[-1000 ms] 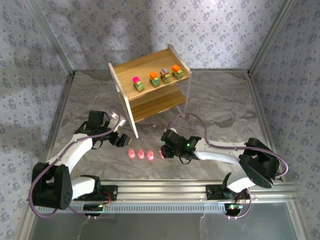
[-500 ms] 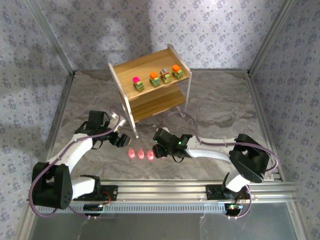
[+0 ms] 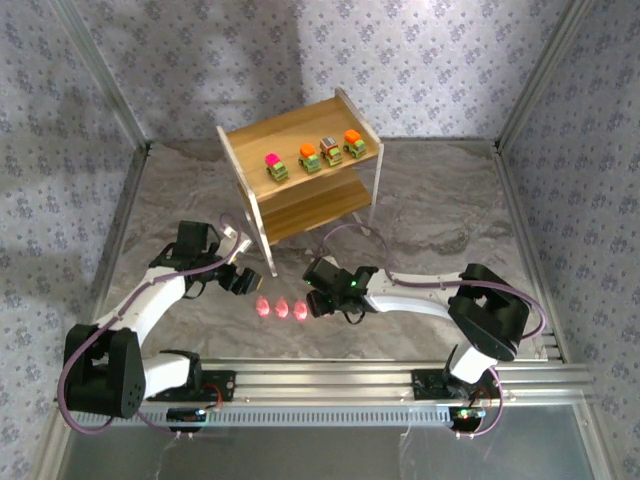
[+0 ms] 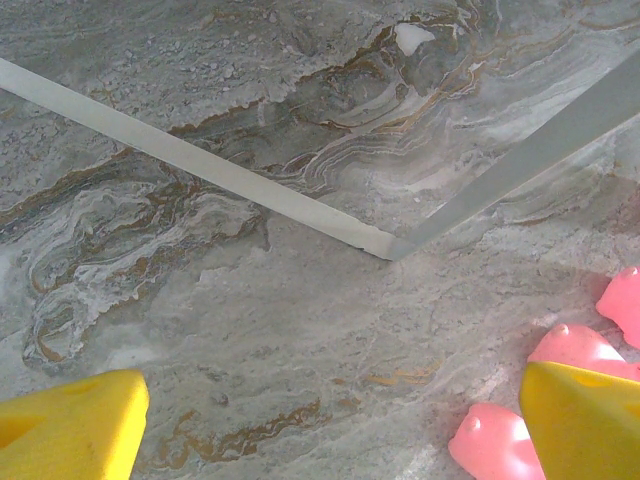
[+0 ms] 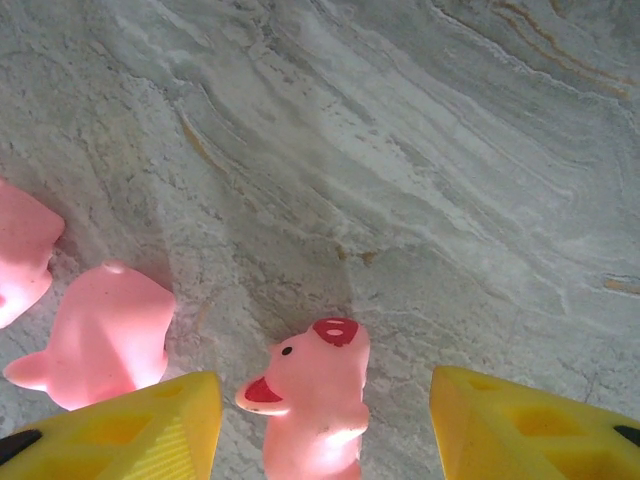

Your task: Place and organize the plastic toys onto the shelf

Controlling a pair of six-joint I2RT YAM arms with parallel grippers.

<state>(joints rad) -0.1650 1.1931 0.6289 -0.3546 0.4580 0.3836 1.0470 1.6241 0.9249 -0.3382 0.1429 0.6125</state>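
An aluminium rail point(image 3: 330, 378) runs along the near edge, with both arm bases bolted to it. Beyond it lies the bench point(image 3: 440, 210), a flat grey marbled surface with brown veins.

Just past the rail, left of centre, the pink figures point(image 3: 282, 308) lie in a short row on the bench. The right fingers point(image 5: 140, 425) stand fairly wide around a pink pig point(image 5: 312, 395) at the row's right end. A strip of bench shows on each side of it, so nothing is gripped. Two more figures sit close by on its left in the right wrist view.

The left fingers point(image 4: 70, 420) are spread wide over bare bench and hold nothing. The row lies just beside the finger at the right of that view.

A little farther on, a thin white leg point(image 4: 200, 165) of the shelf point(image 3: 300, 130) meets the bench. The shelf stands mid-bench, turned slightly. Four cars point(image 3: 309, 158) line its top tier, and the lower tier point(image 3: 310, 205) shows plain wood.

Open bench stretches from the shelf to the right wall and behind it to the back. Patterned grey-blue walls point(image 3: 400, 60) and slanting metal posts point(image 3: 530, 90) close in three sides.
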